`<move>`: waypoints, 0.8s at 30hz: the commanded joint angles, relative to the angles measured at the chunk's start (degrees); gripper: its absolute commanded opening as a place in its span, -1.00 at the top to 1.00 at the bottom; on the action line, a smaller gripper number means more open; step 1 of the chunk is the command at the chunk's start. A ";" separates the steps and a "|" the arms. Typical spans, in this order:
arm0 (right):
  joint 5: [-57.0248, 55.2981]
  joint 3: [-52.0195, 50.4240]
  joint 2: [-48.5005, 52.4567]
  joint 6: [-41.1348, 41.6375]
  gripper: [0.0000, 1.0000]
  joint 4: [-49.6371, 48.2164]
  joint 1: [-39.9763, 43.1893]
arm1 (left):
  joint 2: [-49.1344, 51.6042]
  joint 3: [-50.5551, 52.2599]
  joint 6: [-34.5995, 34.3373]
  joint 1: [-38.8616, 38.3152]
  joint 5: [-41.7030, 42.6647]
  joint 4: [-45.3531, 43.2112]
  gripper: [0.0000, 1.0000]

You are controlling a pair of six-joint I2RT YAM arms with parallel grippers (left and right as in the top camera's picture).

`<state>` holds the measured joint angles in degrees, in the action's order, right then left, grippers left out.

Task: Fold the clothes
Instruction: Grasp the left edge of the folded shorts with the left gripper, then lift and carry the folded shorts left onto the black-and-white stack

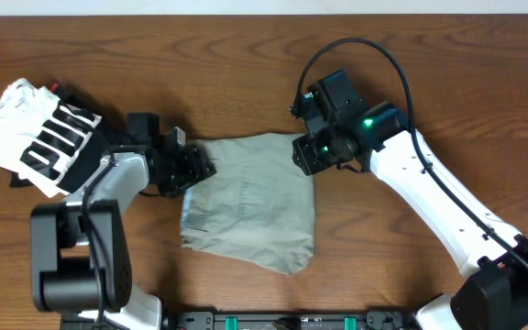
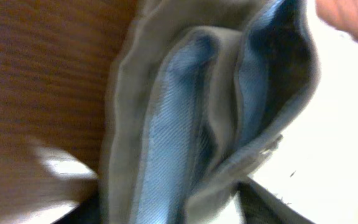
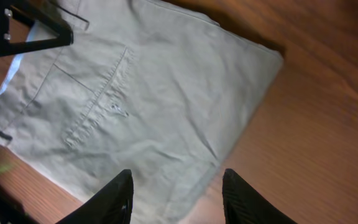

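The khaki clothes (image 1: pixel 255 197) lie folded in a rough rectangle on the middle of the wooden table. My left gripper (image 1: pixel 191 171) is at their left edge and is closing on a bunched fold. In the left wrist view the cloth (image 2: pixel 185 112) fills the frame, with its bluish lining showing between the fingers. My right gripper (image 1: pixel 305 153) is open and empty, just above the clothes' upper right corner. In the right wrist view its fingertips (image 3: pixel 176 193) straddle the cloth edge, and the back pocket of the clothes (image 3: pixel 135 93) shows flat.
A black-and-white striped garment pile (image 1: pixel 35 133) sits at the far left, beside the left arm. Bare wooden table (image 1: pixel 411 266) lies to the right of the clothes, under the right arm. The left gripper shows in the right wrist view (image 3: pixel 27 31).
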<state>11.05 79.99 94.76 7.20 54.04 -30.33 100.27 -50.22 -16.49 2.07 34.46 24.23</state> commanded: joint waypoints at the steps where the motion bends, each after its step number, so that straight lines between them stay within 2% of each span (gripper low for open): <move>1: -2.84 0.90 -0.68 0.50 0.13 1.09 0.37 | 4.52 3.39 1.42 -0.52 3.32 0.59 0.62; 2: -3.93 0.90 -0.70 0.50 0.15 1.62 0.44 | 4.52 3.39 1.46 -0.52 3.32 0.00 0.83; 3: -5.03 0.90 -0.70 0.81 0.16 2.12 0.52 | 4.52 3.39 1.46 -0.52 3.32 -0.52 0.88; 8: -11.41 0.90 -0.94 4.39 0.17 5.38 2.27 | 4.52 3.39 1.51 -0.52 3.74 -2.95 0.88; 16: -12.76 0.90 -2.43 4.68 0.23 7.58 6.88 | 3.82 3.15 5.14 -1.01 7.52 -3.52 0.88; 20: -13.00 0.90 -3.89 5.25 0.24 8.33 9.73 | -1.29 1.53 5.38 -0.76 7.08 -3.08 0.88; 24: -13.03 0.90 -5.99 5.20 0.24 9.46 12.98 | -10.16 -1.92 7.10 -0.76 1.25 -0.28 0.88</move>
<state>-1.08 79.99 91.31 11.40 62.98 -19.46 96.75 -48.45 -12.12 1.37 39.88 23.16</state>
